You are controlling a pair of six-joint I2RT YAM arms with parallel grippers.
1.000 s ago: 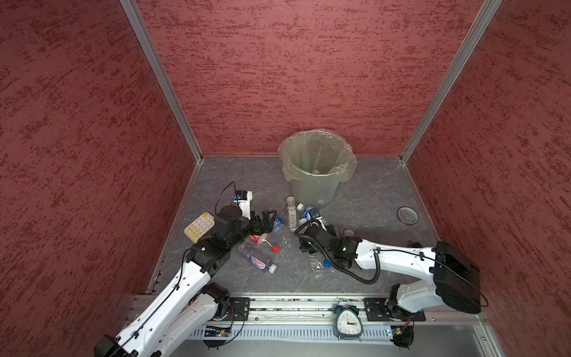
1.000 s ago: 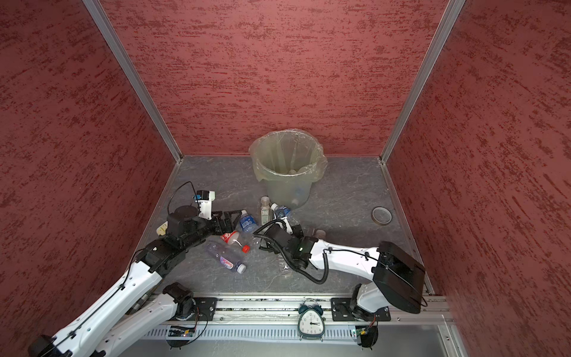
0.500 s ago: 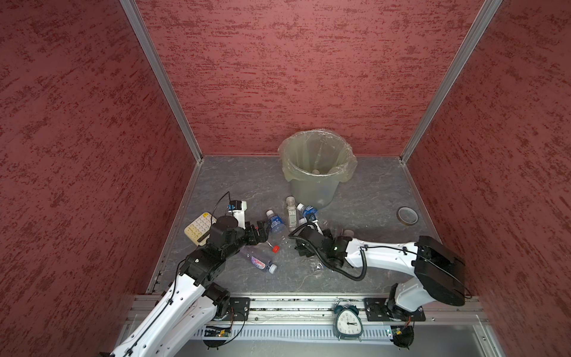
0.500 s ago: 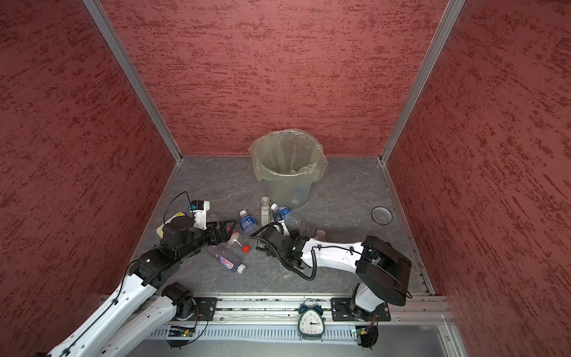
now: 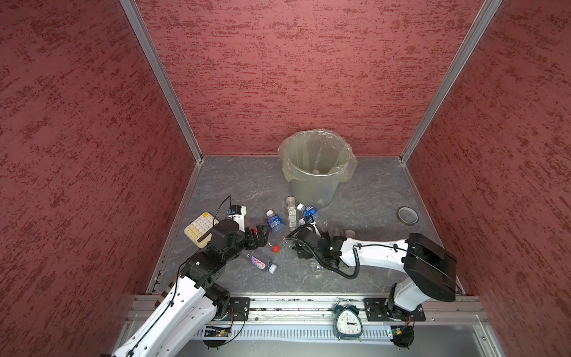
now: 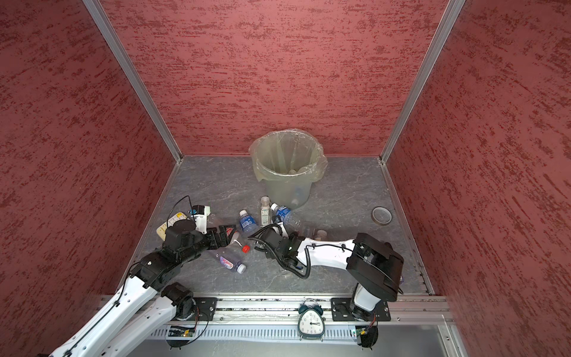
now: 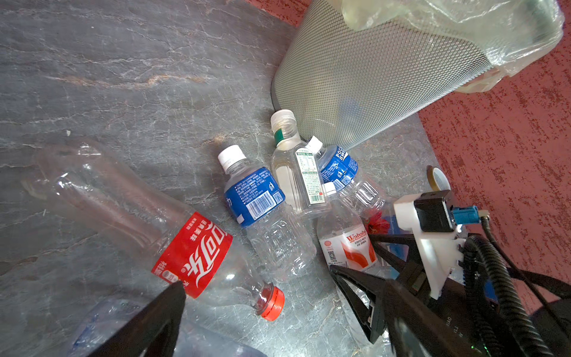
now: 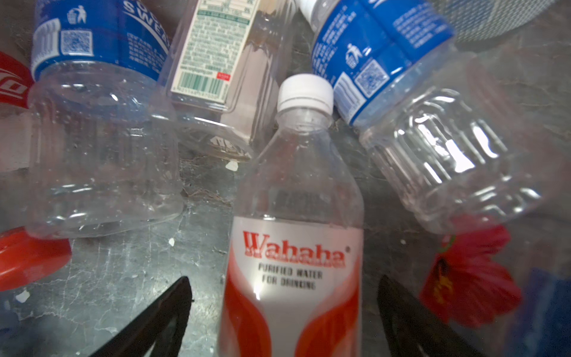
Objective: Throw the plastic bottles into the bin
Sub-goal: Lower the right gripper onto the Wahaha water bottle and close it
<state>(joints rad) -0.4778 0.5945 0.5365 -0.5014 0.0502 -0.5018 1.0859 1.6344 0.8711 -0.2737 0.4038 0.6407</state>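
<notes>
Both arms are sinking lower than a second ago. My left gripper (image 6: pixel 230 235), spread, is hovering at the cola bottle (image 7: pixel 191 253); my right gripper (image 8: pixel 284 279), also spread, is straddling the Wahaha bottle (image 8: pixel 296 247), its long axis running straight ahead, cap toward the bin (image 5: pixel 312 185).
</notes>
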